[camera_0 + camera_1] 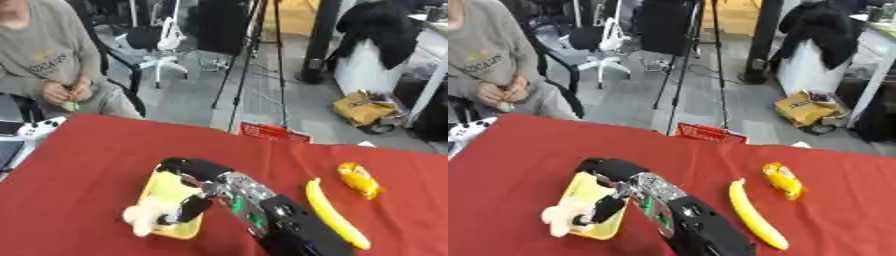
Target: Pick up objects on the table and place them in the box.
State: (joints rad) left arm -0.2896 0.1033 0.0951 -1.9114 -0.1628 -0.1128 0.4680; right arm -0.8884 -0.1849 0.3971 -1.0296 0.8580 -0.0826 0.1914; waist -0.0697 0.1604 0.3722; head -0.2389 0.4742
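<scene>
**Hand over the yellow box**

Red cloth covers the worktop (79, 165). On it a cream toy (144, 216) lies at the near-left corner of the shallow yellow box (171, 192), half over its rim. Right hand (194, 186) arches above, fingers (192, 206) curled down onto the toy, apparently pinching it. To the right lie a banana (334, 215), long axis running away from us, and an orange packet (359, 180) beyond it. Both views agree; left hand unseen.

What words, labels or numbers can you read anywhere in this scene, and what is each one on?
None can be read.
Red basket beyond the table's far edge: pale marks, too blurred to read.
Seated person's shirt: a yellowish print, too blurred to read.
Banana, orange packet, yellow tray: no lettering visible.
</scene>
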